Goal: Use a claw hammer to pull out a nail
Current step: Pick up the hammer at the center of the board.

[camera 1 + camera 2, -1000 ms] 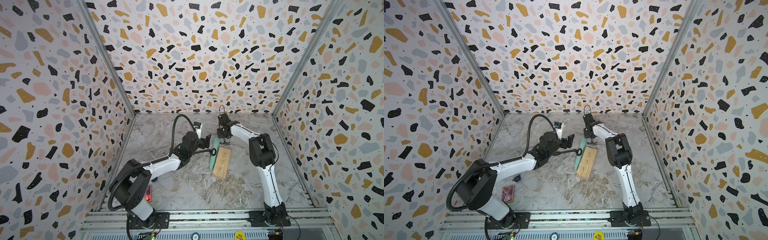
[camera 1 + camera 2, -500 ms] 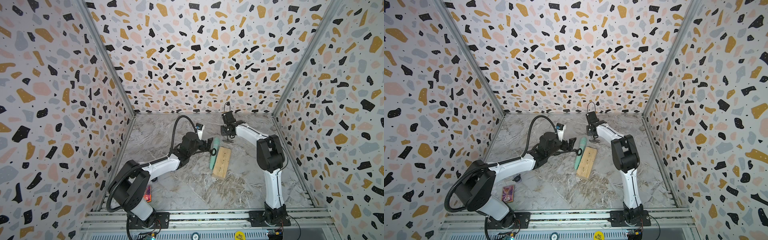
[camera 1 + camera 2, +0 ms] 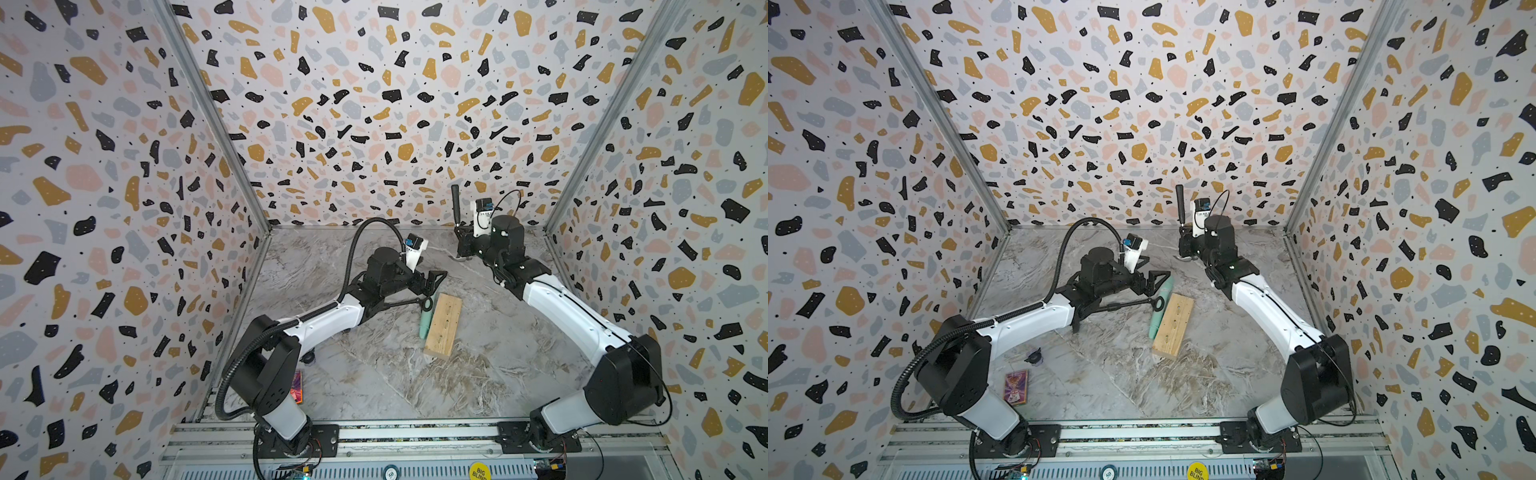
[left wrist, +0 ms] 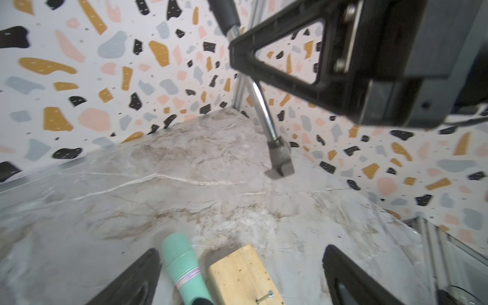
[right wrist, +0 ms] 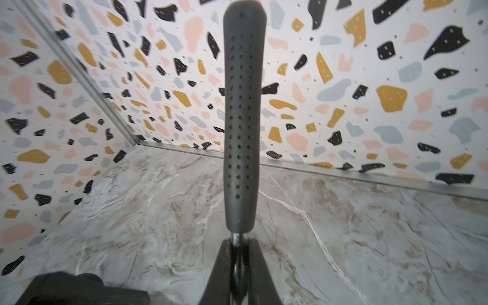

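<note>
Claw hammer (image 3: 456,205) upright, black handle up, head down.

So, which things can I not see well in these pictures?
- Claw hammer head: hidden by the right pincer in the right wrist view.
- Nail: too small in both top views; its depth is unclear in the left wrist view.
- Wooden block: cut off by the frame edge in the left wrist view.
- Card: partly hidden by the left arm in a top view.
</note>
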